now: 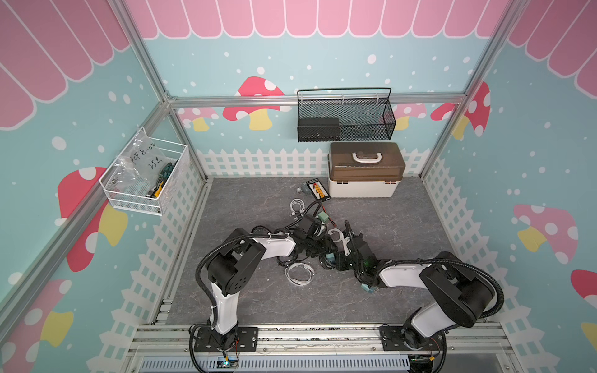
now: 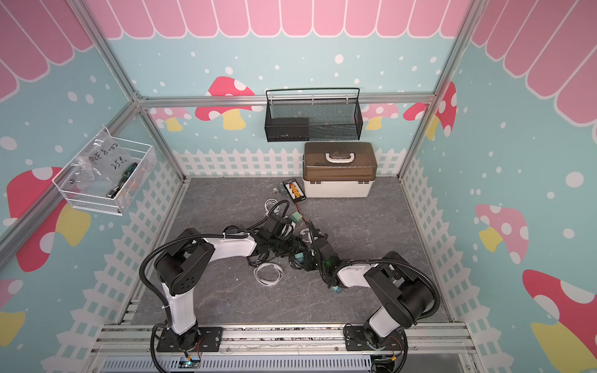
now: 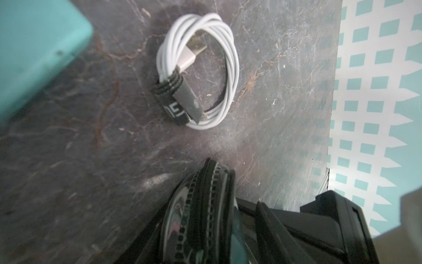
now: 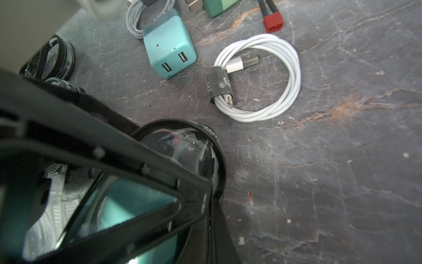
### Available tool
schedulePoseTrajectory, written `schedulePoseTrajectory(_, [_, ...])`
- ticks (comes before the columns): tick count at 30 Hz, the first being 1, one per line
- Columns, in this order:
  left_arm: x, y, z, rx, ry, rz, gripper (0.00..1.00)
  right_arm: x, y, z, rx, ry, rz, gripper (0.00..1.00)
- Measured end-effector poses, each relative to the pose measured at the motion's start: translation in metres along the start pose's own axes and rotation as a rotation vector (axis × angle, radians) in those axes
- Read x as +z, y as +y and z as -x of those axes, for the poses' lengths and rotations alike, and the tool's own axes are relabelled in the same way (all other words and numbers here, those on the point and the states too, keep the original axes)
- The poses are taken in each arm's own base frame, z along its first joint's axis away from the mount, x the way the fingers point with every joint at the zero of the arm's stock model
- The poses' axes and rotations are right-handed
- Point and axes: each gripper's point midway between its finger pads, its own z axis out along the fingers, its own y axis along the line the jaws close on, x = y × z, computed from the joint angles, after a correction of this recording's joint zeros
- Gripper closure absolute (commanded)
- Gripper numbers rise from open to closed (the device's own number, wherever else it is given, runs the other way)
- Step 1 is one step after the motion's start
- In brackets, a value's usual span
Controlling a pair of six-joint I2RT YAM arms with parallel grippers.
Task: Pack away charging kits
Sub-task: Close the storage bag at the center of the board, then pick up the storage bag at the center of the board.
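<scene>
The right gripper (image 4: 205, 186) is clenched, its tip against the zipper rim of a clear pouch (image 4: 182, 146). Whether it pinches the rim cannot be told. The left gripper (image 3: 292, 217) stands opposite the right gripper, across the pouch. It is open; whether it is closing cannot be told.

Directly under the right gripper, a teal adapter (image 4: 127, 205) shows through the pouch film. Just beyond the right gripper lies a white coil (image 4: 258, 77), bound with a black strap, both plugs exposed. Farther from it are:
- a two-port adapter (image 4: 169, 48), teal, just beside a grey-white coil (image 4: 134, 22);
- a green adapter (image 4: 219, 8).

Beside the right gripper's forearm lies a pronged adapter (image 1: 368, 287). Apart from the right gripper, on the left arm's side, lies a strapped coil (image 3: 198, 70), white.
</scene>
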Motion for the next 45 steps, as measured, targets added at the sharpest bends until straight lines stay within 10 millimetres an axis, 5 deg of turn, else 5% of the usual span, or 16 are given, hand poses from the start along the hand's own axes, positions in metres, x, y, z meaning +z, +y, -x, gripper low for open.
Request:
schedulePoseTrajectory(6, [0.0, 0.001, -0.002, 0.012, 0.014, 0.004, 0.56, 0.001, 0.0, 0.0, 0.001, 0.003, 0.006, 1.0])
schedulePoseTrajectory(12, [0.002, -0.001, -0.003, 0.015, 0.031, -0.019, 0.42, 0.001, 0.0, 0.0, 0.002, 0.004, 0.01, 1.0])
schedulePoseTrajectory(27, [0.006, -0.005, 0.0, 0.028, 0.036, -0.056, 0.43, 0.004, 0.001, 0.0, 0.014, 0.01, 0.021, 1.0])
schedulePoseTrajectory(40, [0.011, -0.005, 0.0, 0.032, 0.045, -0.075, 0.77, 0.005, 0.001, 0.0, 0.022, 0.011, 0.02, 1.0])
schedulePoseTrajectory(45, [0.01, -0.005, 0.001, 0.032, 0.044, -0.076, 0.88, 0.004, 0.001, 0.001, 0.027, 0.016, 0.026, 0.92])
